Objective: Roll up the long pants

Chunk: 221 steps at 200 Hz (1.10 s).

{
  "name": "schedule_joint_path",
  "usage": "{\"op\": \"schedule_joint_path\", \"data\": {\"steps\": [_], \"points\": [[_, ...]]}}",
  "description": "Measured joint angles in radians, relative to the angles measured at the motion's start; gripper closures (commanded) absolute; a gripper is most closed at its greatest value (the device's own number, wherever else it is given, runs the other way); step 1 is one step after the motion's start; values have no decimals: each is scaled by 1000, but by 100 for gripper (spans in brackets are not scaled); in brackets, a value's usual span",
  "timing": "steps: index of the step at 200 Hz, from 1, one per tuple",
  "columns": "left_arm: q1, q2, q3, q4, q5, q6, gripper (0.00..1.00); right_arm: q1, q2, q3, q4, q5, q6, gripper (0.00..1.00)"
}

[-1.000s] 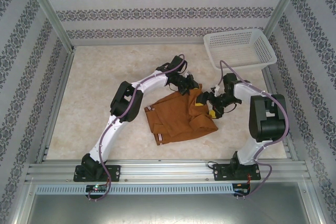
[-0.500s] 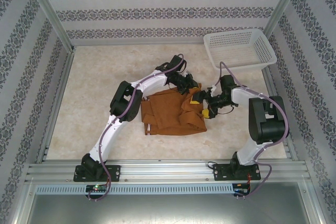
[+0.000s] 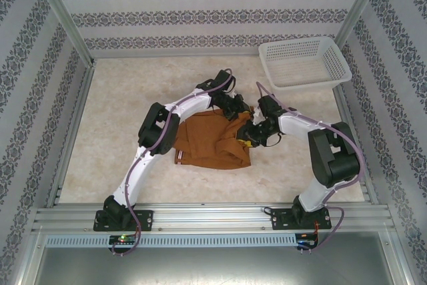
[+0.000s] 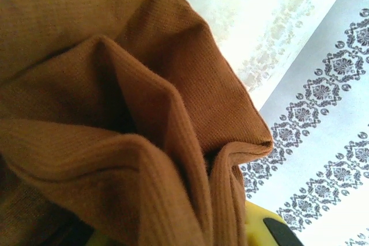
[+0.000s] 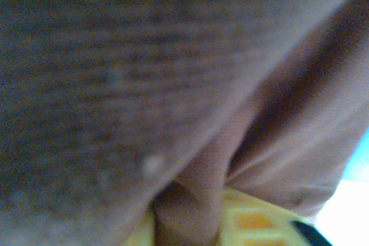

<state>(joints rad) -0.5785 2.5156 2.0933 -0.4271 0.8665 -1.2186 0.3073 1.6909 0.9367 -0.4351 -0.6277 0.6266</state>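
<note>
Top external, pants: I am seeing the long pants [image 3: 208, 143] lying as a bunched, folded heap on the table [image 3: 113, 125], between the two arms and well apart from the white mesh basket [image 3: 303, 63] at the far right corner.
Heap edge: a pale-striped edge is showing at its near left corner.
Left gripper [image 3: 238, 107]: it is reaching onto the heap's far right edge and touching cloth.
Left wrist: rust-brown ribbed cloth is crowding the lens. Folds are gathering down beside a yellow pad [image 4: 258, 227], so I am logging the jaws as closed on cloth.
Right gripper [image 3: 248, 135]: it is pressing into the heap's right side, near the left gripper.
Right wrist: the view is blurring. A tuck of cloth is sitting between yellow pads [image 5: 248, 223], with the jaws closing on it.
</note>
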Motion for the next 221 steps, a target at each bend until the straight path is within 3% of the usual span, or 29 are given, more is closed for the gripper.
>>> {"op": "schedule_joint_path", "data": {"steps": [26,32,46,58,100,130,165,221], "points": [[5,-27,-35,6,-24,0,99,21,5,40,-63,66,-27,100],[5,-37,-49,11,-34,0,84,25,5,52,-86,84,-39,100],[7,-59,-74,24,-55,1,26,31,5,93,-160,137,-84,100],[11,-71,-84,37,-73,2,1,31,5,136,-237,193,-129,100],[24,-96,-87,49,-110,7,0,30,7,346,-517,483,-276,100],[31,-108,-87,61,-113,7,0,86,47,491,-684,735,-338,100],[32,-108,-87,61,-113,7,0,229,144,573,-786,991,-349,100],[36,-108,-109,57,-113,7,0,497,325,560,-819,1317,-304,100]]}}
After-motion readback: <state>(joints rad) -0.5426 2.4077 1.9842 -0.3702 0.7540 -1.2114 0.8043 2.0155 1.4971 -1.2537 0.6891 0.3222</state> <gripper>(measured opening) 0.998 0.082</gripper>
